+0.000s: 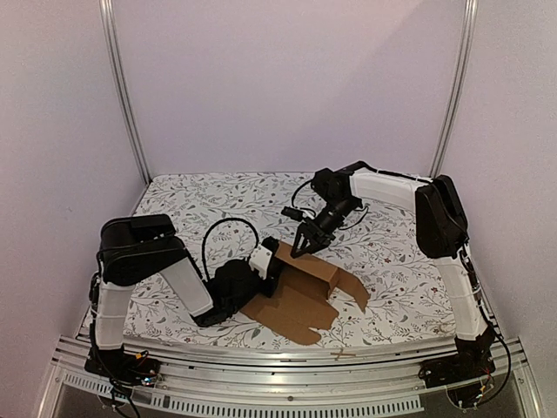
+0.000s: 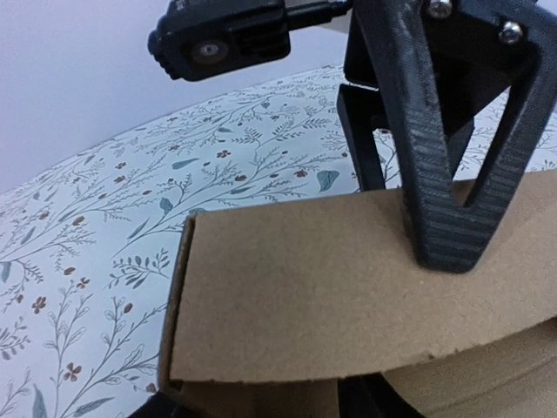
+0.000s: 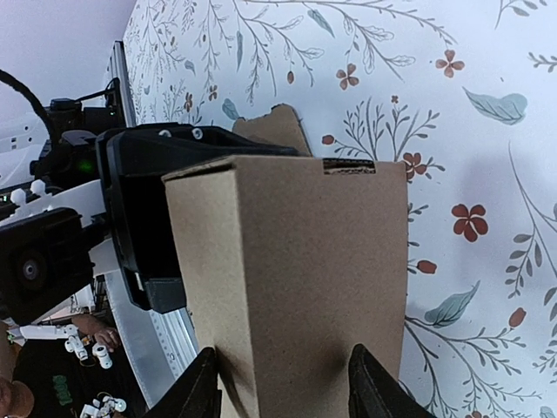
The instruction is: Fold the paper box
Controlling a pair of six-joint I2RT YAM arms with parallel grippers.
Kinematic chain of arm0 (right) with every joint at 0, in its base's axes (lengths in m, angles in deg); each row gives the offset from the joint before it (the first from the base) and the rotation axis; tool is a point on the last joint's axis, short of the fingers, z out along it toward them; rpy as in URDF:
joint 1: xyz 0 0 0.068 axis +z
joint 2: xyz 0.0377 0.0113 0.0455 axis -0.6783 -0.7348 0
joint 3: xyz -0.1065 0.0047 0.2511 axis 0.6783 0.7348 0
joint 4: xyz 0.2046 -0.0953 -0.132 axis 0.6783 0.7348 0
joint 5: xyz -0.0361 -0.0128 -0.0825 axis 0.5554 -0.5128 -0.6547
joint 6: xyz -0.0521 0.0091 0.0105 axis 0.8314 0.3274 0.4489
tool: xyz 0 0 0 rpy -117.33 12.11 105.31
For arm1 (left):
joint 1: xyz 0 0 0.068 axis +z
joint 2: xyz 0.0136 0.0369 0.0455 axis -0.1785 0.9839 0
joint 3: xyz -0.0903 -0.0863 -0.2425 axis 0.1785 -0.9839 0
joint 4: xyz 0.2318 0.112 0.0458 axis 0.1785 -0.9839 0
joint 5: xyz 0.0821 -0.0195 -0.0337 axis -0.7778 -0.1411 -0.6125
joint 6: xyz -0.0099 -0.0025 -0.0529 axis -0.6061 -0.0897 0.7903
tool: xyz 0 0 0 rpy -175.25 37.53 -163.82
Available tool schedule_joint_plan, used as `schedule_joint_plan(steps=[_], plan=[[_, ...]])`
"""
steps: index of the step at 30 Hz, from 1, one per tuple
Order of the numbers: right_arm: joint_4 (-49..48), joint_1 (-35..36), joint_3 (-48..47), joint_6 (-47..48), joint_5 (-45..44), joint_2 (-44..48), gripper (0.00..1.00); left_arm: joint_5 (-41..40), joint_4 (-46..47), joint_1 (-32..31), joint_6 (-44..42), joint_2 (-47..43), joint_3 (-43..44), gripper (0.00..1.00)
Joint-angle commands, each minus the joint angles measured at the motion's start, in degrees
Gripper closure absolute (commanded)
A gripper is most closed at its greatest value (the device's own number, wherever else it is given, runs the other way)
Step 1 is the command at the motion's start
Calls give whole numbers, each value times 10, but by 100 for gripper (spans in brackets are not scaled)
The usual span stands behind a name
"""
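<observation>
The paper box (image 1: pixel 305 292) is plain brown cardboard, partly folded, lying near the front middle of the table with flat flaps spread toward the front and right. Its raised folded part fills the left wrist view (image 2: pixel 305 287) and the right wrist view (image 3: pixel 296 261). My right gripper (image 1: pixel 305 244) comes down on this raised part, one finger on each side of its top fold (image 3: pixel 287 387), pressing the cardboard. One of its fingers (image 2: pixel 444 200) lies against the near panel. My left gripper (image 1: pixel 268 259) is at the box's left end; the cardboard hides its jaws.
The table has a white floral cloth (image 1: pixel 200 200). An aluminium rail (image 1: pixel 261 361) runs along the front edge, and metal frame posts (image 1: pixel 122 87) stand at the back corners. A flap (image 3: pixel 274 129) lies flat on the cloth in front of the box.
</observation>
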State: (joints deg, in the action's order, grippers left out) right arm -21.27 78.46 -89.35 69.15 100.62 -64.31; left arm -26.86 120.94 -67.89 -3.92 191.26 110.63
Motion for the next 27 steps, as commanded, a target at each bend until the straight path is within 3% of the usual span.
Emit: schedule_joint_plan(steps=[1, 6, 10, 16, 21, 25, 27], plan=[[-1, 0, -7, 11, -68, -4, 51, -6, -58, -25, -2, -81, -33, 50], [26, -12, -24, 33, -54, 22, 44, -18, -137, -51, 1, -165, -77, 45], [41, -30, -20, 49, -65, 86, 34, -24, -263, -82, 7, -251, -81, 43], [42, -63, 78, 84, -105, 215, 30, 5, -439, -100, 19, -368, -36, 38], [15, -79, 206, 99, -172, 308, 30, 50, -591, -69, 11, -382, 90, 29], [5, -79, 284, 113, -215, 354, 31, 97, -786, 0, 45, -288, 263, 29], [4, -79, 314, 124, -223, 370, 32, 132, -828, 28, 51, -244, 316, 30]])
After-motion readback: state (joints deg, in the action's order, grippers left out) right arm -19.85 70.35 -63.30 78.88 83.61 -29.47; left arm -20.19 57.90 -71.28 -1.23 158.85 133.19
